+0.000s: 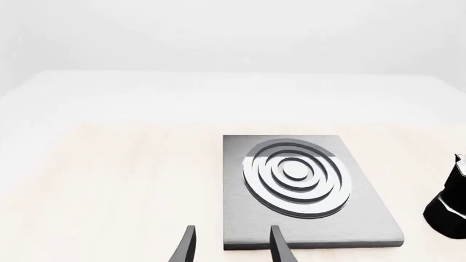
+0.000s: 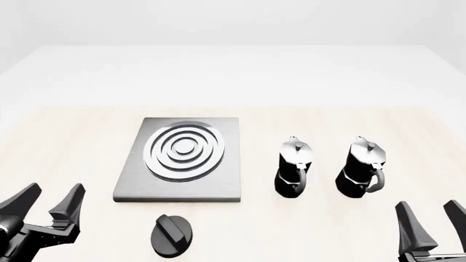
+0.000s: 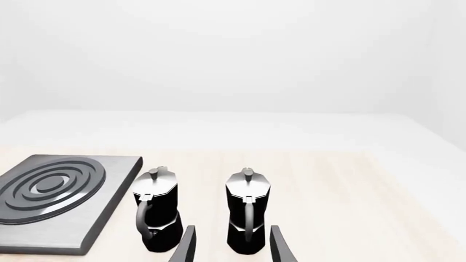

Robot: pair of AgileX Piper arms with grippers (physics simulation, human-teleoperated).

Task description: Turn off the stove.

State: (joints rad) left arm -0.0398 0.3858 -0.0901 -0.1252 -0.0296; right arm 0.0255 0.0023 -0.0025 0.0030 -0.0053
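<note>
a: where's the stove (image 2: 218, 174)?

b: on the pale counter (image 2: 73, 142), left of middle in the front view. it's a flat square grey plate with raised silver rings (image 2: 183, 150). its knob (image 2: 172, 234) is a separate piece, lying on the counter just in front of the plate's near edge, apart from it.

a: what does the knob look like?

b: round, black, with a raised ridge across the top. the ridge sits at a slant. i can't read any on or off mark, so the setting can't be told from here.

a: and the hands?

b: the left hand (image 2: 51, 203) is low at the near left corner, fingers spread, holding nothing. the right hand (image 2: 429, 218) is at the near right, also spread and empty. both are well apart from the knob. my guess is they're parked at the near edge before any reach.

a: which one should go?

b: the left, i'd judge; the knob is nearer its side. the ridge gives the fingers something to pinch and twist.

a: anything in the way?

b: two moka pots (image 2: 295, 166) stand upright side by side, right of the plate, in front of the right hand. they're away from the knob, so likely no bother.
</note>
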